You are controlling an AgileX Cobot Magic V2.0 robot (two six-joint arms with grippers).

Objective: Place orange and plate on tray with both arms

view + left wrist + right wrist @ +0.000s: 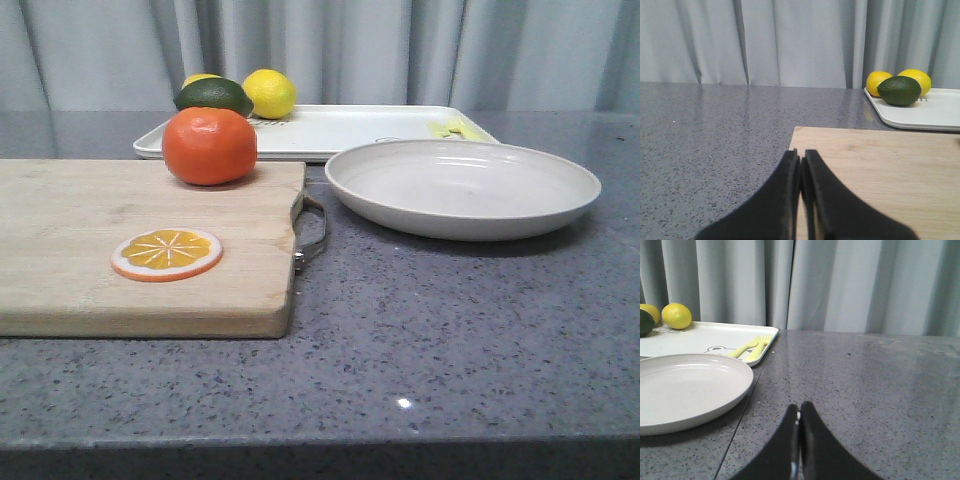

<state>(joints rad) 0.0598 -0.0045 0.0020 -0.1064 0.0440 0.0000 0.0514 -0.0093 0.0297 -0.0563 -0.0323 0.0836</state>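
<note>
Nothing is on the tray (330,130) yet from the task: the orange (209,146) sits on the board (140,245) just before it, the plate (463,186) on the counter beside, each likely awaiting its own arm. Left gripper (801,167) and right gripper (798,416) are both clenched, empty, touching nothing.

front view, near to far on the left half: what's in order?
Orange slice on the cutting board → whole orange at the board's far edge → green fruit on the tray, with two lemons behind it, the clearer one at.
</note>
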